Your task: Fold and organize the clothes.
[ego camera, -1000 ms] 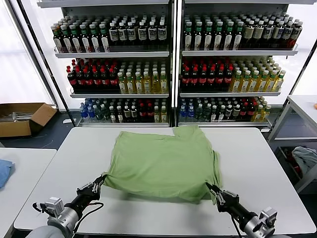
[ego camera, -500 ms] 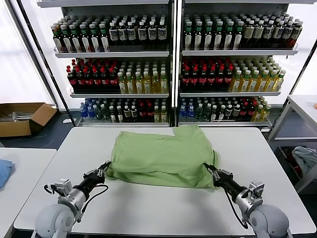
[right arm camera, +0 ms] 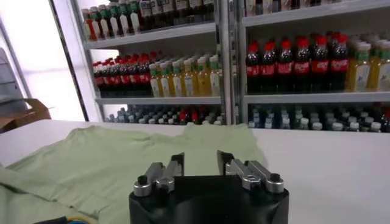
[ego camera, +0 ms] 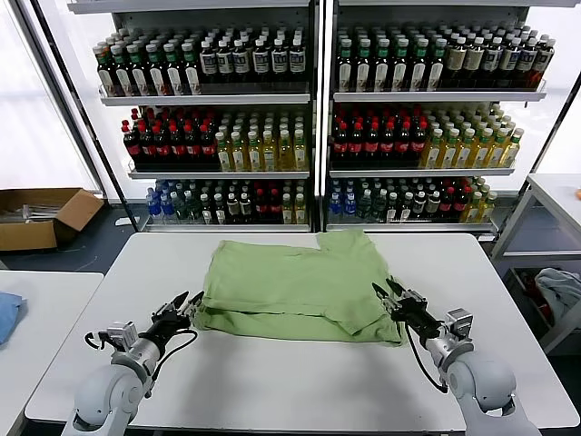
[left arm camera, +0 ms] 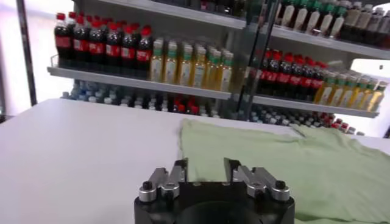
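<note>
A light green shirt [ego camera: 300, 282] lies plain side up on the white table [ego camera: 272, 381], its near part folded over onto itself into a wide band. My left gripper [ego camera: 186, 302] is open and empty just off the shirt's near left corner. My right gripper [ego camera: 386, 292] is open and empty at the shirt's right edge. In the left wrist view the open gripper [left arm camera: 205, 167] faces the shirt [left arm camera: 274, 158], with nothing between the jaws. In the right wrist view the open gripper [right arm camera: 200, 159] faces the shirt [right arm camera: 122, 158] too.
Shelves of bottles [ego camera: 309, 136] stand behind the table. A cardboard box [ego camera: 41, 218] sits on the floor at far left. A blue cloth [ego camera: 7, 313] lies on the left side table. A pale grey bundle [ego camera: 558, 291] lies under the right side table.
Both grippers carried the shirt's near edge away from me over the rest of the shirt, laid it down, and let go. They were shut on the corners and are now open.
</note>
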Available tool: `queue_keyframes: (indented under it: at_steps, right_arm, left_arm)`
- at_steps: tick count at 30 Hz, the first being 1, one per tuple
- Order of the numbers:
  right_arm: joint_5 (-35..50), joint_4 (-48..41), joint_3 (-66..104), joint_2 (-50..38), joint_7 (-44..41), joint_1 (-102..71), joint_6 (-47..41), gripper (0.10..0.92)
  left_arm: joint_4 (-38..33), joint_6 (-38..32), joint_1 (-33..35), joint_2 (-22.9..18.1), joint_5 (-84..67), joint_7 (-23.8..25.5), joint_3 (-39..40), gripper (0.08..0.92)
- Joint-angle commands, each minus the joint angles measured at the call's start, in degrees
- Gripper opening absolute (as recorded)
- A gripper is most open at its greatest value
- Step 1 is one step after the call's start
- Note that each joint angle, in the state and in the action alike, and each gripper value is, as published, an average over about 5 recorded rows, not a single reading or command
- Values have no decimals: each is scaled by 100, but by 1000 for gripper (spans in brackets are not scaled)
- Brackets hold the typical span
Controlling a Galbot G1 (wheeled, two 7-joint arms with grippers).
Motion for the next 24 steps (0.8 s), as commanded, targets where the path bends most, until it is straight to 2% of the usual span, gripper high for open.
queue_keyframes:
  at_steps: [1,4,8,19,22,24]
  right_arm:
    - [-181,646,247,-1,8,-837,55,681]
    - [-322,737,254,62,81,-1099,37,764]
    - [-499,787,277,197,86,-1384,72,816]
    - [-561,556,223,355,166,-1599,-30,823]
    - [-543,440,139,408,156,-1541,-39,801]
    - [-492,369,89,466,143,-1458,-52,758]
  left_arm:
    - [-374,58,515,-117,-126,-880,-243,656]
    - [-363,89,601,-167,-131,-849,-115,741]
    - [-221,128,592,-171,-69,-615,58,812]
    - [254,69,296,-257,-28,-497,188,823]
    - [348,28,261,-285,-26,-460,196,804]
    - [425,-24,231,-307,-14,-429,207,769]
